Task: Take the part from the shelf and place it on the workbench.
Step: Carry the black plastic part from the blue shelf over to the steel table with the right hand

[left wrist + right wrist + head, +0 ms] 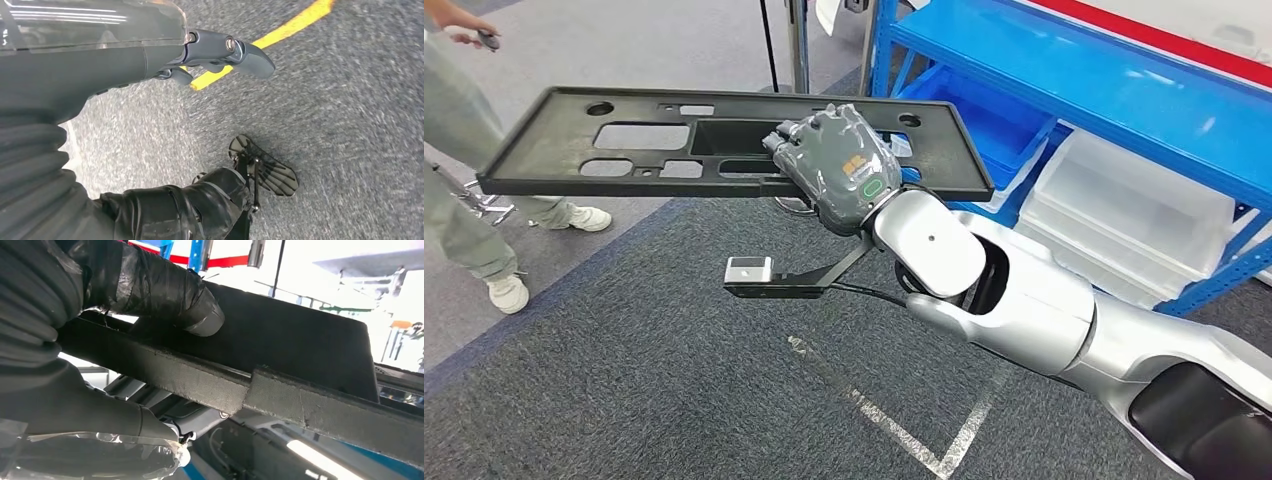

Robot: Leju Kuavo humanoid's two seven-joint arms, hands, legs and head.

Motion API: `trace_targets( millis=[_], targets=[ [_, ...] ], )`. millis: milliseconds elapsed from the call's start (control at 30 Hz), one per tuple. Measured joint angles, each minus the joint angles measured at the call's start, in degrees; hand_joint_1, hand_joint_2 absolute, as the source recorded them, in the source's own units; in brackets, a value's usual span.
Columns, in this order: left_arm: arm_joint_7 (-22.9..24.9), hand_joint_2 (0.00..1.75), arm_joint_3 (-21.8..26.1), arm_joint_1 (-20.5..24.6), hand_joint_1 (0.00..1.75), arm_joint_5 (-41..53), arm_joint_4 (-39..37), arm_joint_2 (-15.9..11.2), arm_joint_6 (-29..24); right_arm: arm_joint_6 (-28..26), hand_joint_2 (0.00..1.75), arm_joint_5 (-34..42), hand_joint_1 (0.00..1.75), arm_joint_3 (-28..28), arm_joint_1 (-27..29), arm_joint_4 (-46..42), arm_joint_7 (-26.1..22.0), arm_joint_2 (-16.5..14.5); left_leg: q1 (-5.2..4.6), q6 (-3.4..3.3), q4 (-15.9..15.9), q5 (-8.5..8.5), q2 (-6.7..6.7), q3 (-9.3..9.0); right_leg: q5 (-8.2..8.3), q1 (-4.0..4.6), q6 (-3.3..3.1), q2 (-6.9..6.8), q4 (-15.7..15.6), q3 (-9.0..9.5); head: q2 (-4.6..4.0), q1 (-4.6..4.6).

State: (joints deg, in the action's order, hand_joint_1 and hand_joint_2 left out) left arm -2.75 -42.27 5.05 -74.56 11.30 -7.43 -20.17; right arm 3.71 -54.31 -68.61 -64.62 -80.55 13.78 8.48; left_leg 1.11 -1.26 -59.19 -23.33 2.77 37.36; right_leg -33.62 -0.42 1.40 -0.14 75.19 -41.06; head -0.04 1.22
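A long flat black plastic part with several cut-outs hangs level in the air over the grey carpet, in front of the blue shelf. My right hand grips its near long edge right of the middle, fingers over the top. In the right wrist view the thumb presses on the part from one side and the palm closes on the other. My left hand hangs over the floor, its fingers apart and holding nothing.
The blue shelf holds a blue bin and a clear white bin on its lower level. A person stands at the far left on the lighter floor, holding a small dark object. White tape lines cross the carpet.
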Motion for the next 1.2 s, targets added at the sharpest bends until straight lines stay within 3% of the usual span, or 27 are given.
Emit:
trace_targets(
  millis=[67,133,200,267,333,400,433,500,533,567,633,700,800,833,900,933,1000,1033,1067,1133,1200],
  targets=[
    [0.0,1.75,0.0,0.0,0.00,0.0,0.0,0.0,0.2,1.5,1.75,0.2,1.75,0.0,-0.8,0.9,0.4,-0.1,0.02,0.07,-0.1,0.06,1.46,0.01,3.45,-0.08,-0.25,0.53,-4.4,1.80,0.00,-0.02],
    [0.0,1.75,0.0,0.1,0.00,-0.2,0.0,0.1,0.4,3.2,1.75,0.7,1.75,0.0,-2.8,3.0,1.0,-0.4,0.01,0.38,-0.3,0.18,2.83,0.35,6.62,-0.33,-0.70,3.12,-11.5,4.99,0.00,0.05],
    [0.2,1.75,0.0,0.1,0.00,-0.5,0.0,0.3,0.5,4.3,1.75,1.6,1.75,0.0,-5.5,5.8,1.3,-0.8,0.16,1.09,-0.4,0.54,4.06,1.05,7.28,-0.35,-0.94,4.85,-14.9,6.46,0.00,0.09],
    [0.5,1.75,0.0,-0.1,0.00,-0.7,0.0,0.4,0.3,4.5,1.75,2.4,1.75,0.0,-7.6,8.5,1.5,-1.1,0.50,1.95,-0.1,1.02,5.33,1.53,7.40,-0.38,-1.23,3.80,-15.7,6.71,0.00,0.00],
    [1.0,1.75,0.0,-0.4,0.00,-0.9,0.0,0.6,-0.1,4.5,1.75,3.1,1.75,0.0,-8.8,10.6,1.8,-1.4,0.37,2.58,-1.1,0.40,3.63,2.27,7.83,-0.65,-1.84,2.40,-16.6,7.22,0.00,0.23],
    [1.3,1.75,0.0,-0.4,0.00,-1.0,0.0,0.9,-0.4,4.5,1.75,3.7,1.75,0.0,-9.5,11.8,2.2,-1.4,0.14,3.02,-6.3,-2.23,-0.28,4.81,7.98,-0.55,-2.29,0.90,-17.0,7.60,0.00,0.69],
    [1.4,1.75,0.0,-0.3,0.00,-1.0,0.0,1.0,-0.6,4.5,1.75,4.0,1.75,0.0,-9.6,12.3,2.4,-1.4,0.18,3.20,-9.9,-3.71,-1.53,6.55,7.92,-0.41,-2.44,0.11,-17.0,7.65,0.00,0.88],
    [1.5,1.75,0.0,-0.3,0.00,-1.0,0.0,1.1,-0.7,4.6,1.75,4.4,1.75,0.0,-9.4,13.0,2.8,-1.2,0.25,3.37,-14.3,-4.67,-2.43,8.76,7.66,-0.25,-2.46,-1.42,-16.8,7.69,0.00,0.90],
    [1.6,1.75,0.0,-0.3,0.00,-1.0,0.0,1.2,-0.7,4.7,1.75,4.4,1.75,0.0,-9.2,13.3,2.9,-1.1,0.25,3.38,-13.4,-3.72,-2.61,8.30,7.47,-0.24,-2.41,-2.13,-16.7,7.71,0.00,0.92],
    [1.6,1.75,0.0,-0.4,0.00,-1.0,0.0,1.3,-0.7,4.8,1.75,4.5,1.75,0.0,-9.1,13.6,3.0,-1.0,0.24,3.32,-10.5,-2.05,-3.00,6.72,7.23,-0.24,-2.29,-2.80,-16.5,7.78,0.00,0.92],
    [1.6,1.75,0.0,-0.3,0.00,-1.0,0.0,1.4,-0.6,4.8,1.75,4.5,1.75,0.0,-9.1,14.0,3.2,-0.8,-0.13,2.91,-3.7,0.23,-5.26,2.95,6.71,-0.01,-1.90,-3.95,-16.2,7.97,0.00,0.95],
    [1.4,1.75,0.0,-0.2,0.00,-1.0,0.0,1.5,-0.4,4.9,1.75,4.5,1.75,0.0,-9.2,14.3,3.5,-0.8,-0.64,1.94,-0.8,0.47,-6.76,1.50,6.32,0.46,-1.37,-4.85,-16.1,8.15,0.00,0.98],
    [1.2,1.75,0.0,-0.2,0.00,-1.0,0.0,1.7,-0.3,5.1,1.75,4.6,1.75,0.0,-9.3,14.7,3.7,-0.7,-0.75,0.67,-0.6,0.55,-5.10,1.54,5.83,0.74,-0.56,-6.27,-16.3,8.58,0.00,0.85],
    [1.2,1.75,0.0,-0.2,0.00,-1.0,0.0,1.8,-0.3,5.2,1.75,4.6,1.75,0.0,-9.3,14.8,3.8,-0.6,-0.60,0.42,-0.3,0.63,-4.43,1.39,5.39,0.63,-0.28,-5.78,-16.0,8.56,0.00,0.79],
    [1.1,1.75,0.0,-0.1,0.00,-1.0,0.0,1.9,-0.2,5.2,1.75,4.7,1.75,0.0,-9.5,15.0,3.9,-0.3,-0.29,0.07,0.1,0.77,-3.10,1.08,3.01,0.45,0.05,-3.12,-12.5,6.83,0.00,0.56],
    [1.1,1.75,0.0,-0.1,0.00,-1.0,0.0,1.9,-0.2,5.2,1.75,4.7,1.75,0.0,-9.5,15.1,3.9,-0.2,-0.31,-0.08,0.1,0.76,-2.37,1.06,1.32,0.36,0.03,-1.59,-8.9,5.05,0.00,0.43],
    [1.1,1.75,0.0,0.0,0.00,-1.0,0.0,1.9,-0.2,5.3,1.75,4.8,1.75,0.0,-9.6,15.2,4.0,-0.2,-0.49,-0.36,0.1,0.74,-0.75,1.05,-0.88,0.44,-0.20,-0.23,-1.7,0.86,0.00,0.31],
    [1.1,1.75,0.0,0.0,0.00,-1.0,0.0,2.0,-0.2,5.3,1.75,4.8,1.75,0.0,-9.5,15.3,4.0,-0.2,-0.56,-0.45,0.0,0.73,0.16,1.00,-0.33,0.48,-0.39,0.08,-0.3,-0.29,0.00,0.31],
    [1.1,1.75,0.0,0.0,0.00,-1.0,0.0,2.0,-0.2,5.4,1.75,4.9,1.75,0.0,-9.5,15.3,4.0,-0.1,-0.61,-0.45,0.0,0.72,1.15,0.90,1.55,0.51,-0.65,0.46,-1.5,-0.26,0.00,0.31],
    [1.2,1.75,0.0,0.0,0.00,-0.9,0.0,2.1,-0.2,5.5,1.75,5.2,1.75,0.0,-9.6,15.5,4.2,0.3,-0.64,-0.39,-0.1,0.69,2.96,0.85,6.62,0.42,-1.33,3.04,-8.7,2.15,0.00,0.31],
    [1.3,1.75,0.0,0.0,0.00,-0.8,0.0,2.3,-0.3,5.6,1.75,5.5,1.75,0.0,-9.8,15.6,4.4,0.8,-0.69,-0.28,-0.4,0.66,4.15,1.07,9.09,0.18,-1.75,5.83,-14.4,4.28,0.00,0.37]
  ],
)
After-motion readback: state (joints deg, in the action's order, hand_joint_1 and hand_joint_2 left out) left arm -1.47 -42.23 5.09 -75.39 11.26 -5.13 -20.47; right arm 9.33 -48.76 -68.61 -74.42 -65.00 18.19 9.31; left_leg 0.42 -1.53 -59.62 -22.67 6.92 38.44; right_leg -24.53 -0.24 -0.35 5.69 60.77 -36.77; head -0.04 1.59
